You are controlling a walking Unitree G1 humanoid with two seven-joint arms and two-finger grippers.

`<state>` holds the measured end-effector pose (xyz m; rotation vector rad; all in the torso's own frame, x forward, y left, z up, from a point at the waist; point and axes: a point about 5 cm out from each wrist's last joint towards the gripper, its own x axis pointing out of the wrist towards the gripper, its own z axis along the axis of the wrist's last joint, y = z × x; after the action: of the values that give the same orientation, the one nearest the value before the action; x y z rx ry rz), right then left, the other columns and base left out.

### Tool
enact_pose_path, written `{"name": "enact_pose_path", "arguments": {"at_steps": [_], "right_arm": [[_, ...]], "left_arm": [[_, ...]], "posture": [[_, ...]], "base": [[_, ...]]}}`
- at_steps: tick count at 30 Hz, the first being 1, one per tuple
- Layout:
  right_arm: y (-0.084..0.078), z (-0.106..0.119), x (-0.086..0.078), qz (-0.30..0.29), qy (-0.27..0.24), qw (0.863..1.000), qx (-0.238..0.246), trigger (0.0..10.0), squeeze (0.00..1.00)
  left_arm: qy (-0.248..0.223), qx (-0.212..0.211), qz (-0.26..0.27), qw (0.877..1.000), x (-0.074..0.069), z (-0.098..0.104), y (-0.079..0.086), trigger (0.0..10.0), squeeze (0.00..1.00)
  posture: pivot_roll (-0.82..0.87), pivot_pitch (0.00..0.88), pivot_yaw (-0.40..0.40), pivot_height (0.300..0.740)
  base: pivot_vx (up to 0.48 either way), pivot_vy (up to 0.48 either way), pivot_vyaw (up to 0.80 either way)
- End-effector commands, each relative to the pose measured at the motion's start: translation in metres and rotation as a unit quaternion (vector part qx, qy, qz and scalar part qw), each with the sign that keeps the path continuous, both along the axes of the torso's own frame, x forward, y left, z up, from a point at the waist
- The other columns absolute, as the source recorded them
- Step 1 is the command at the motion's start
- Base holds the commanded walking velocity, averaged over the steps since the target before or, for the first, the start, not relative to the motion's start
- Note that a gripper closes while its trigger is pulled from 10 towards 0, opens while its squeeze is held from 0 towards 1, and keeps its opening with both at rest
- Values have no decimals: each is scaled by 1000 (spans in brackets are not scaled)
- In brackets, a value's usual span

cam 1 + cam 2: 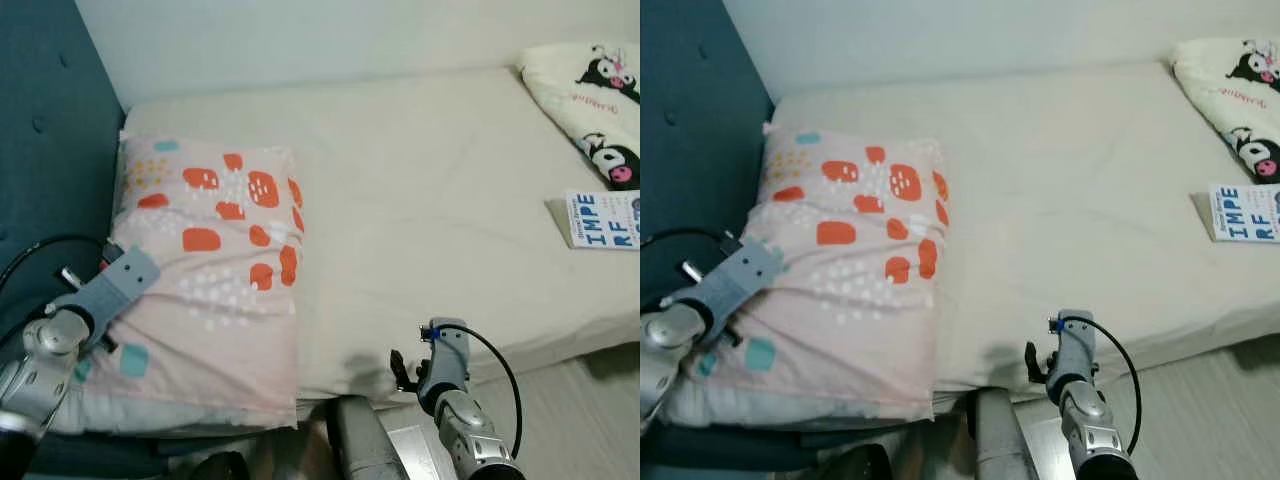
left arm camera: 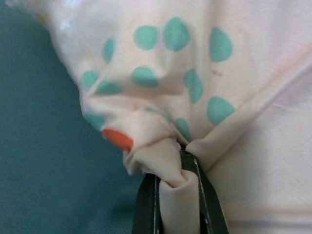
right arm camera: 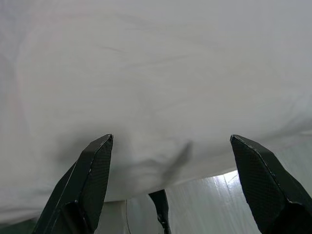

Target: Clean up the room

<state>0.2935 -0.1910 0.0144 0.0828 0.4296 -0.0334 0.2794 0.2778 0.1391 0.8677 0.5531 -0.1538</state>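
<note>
Right gripper sits lower centre at the bed edge, fingers spread wide, holding nothing, probably on standby. Left gripper is clamped on a bunched corner of the pillow, lower left, likely so it can drag it into place by the blue headboard. Book and blanket lie right.

The book at the right edge of the head view is cut off, its title reading only "IMPE / RF". The cartoon-print blanket in the upper right corner runs out of frame. In the left wrist view, pink pillow fabric bunched between the left gripper fingers hides their tips.
</note>
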Motion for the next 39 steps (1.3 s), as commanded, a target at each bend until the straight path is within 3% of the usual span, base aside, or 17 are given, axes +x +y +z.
{"name": "enact_pose_path", "arguments": {"at_steps": [1,2,7,11,12,13,14,16,18,23,24,25,26,30,31,32,39], "right_arm": [[1,-6,-4,-1,9,1000,5,10000,0],[1,-6,-4,-1,9,1000,5,10000,0],[0,-7,-5,-2,8,1000,5,10000,0],[0,-7,-5,-1,8,1000,5,10000,0],[1,-8,-5,-1,8,1000,5,10000,0],[1,-8,-5,-1,9,1000,5,10000,0],[2,-8,-5,0,8,1000,5,10000,0],[2,-7,-5,1,8,1000,5,10000,0],[2,-7,-4,1,8,1000,5,10000,0],[2,-7,-4,1,7,1000,5,10000,0],[1,-6,-3,0,7,1000,3,10000,0],[0,-6,-3,-1,6,1000,2,10000,0],[-1,-6,-3,-1,6,1000,2,10000,0],[-1,-6,-3,-1,6,1000,2,10000,0],[-4,-5,-2,-3,5,1000,0,10000,0],[-8,-4,-2,-6,3,1000,-2,10000,0],[-6,-1,3,-3,-1,1000,1,10000,0]], "left_arm": [[80,-21,-13,996,-16,-18,-6,0,0],[80,-21,-13,996,-16,-18,-6,0,0],[218,-45,-46,974,-52,-49,-22,0,0],[219,-58,-54,973,-52,-60,-35,0,0],[196,-64,-61,977,-43,-61,-44,6824,0],[181,-68,-66,979,-38,-60,-51,6824,0],[151,-66,-82,983,-28,-58,-60,10000,0],[132,-65,-93,985,-23,-56,-65,10000,0],[74,-77,-111,988,-10,-50,-80,10000,0],[57,-102,-102,988,-6,-46,-87,10000,0],[37,-137,-110,984,0,-43,-99,10000,855],[13,-177,-121,977,7,-39,-115,10000,855],[12,-185,-125,975,8,-39,-119,10000,1000],[16,-184,-128,974,8,-40,-121,10000,1000],[38,-129,-135,982,6,-46,-112,10000,1000],[77,-43,-135,987,2,-54,-88,10000,1000],[138,35,-113,983,-8,-53,-47,10000,1000]], "posture": [[-139,200,26,637],[-139,200,26,637],[-142,198,27,637],[-146,200,23,637],[-145,200,21,637],[-145,200,21,637],[-149,198,21,637],[-149,198,21,637],[-152,197,19,637],[-155,196,18,637],[-164,190,17,637],[-164,190,17,637],[-167,190,17,637],[-173,187,18,637],[-177,174,18,637],[-175,169,17,637],[-164,156,15,637]], "base": [[0,0,0],[0,0,0],[0,0,0],[0,0,0],[0,0,0],[0,0,0],[0,0,0],[0,0,0],[0,0,0],[0,0,0],[0,0,0],[0,0,0],[0,0,0],[0,0,0],[0,0,0],[0,0,0],[0,0,0]]}}
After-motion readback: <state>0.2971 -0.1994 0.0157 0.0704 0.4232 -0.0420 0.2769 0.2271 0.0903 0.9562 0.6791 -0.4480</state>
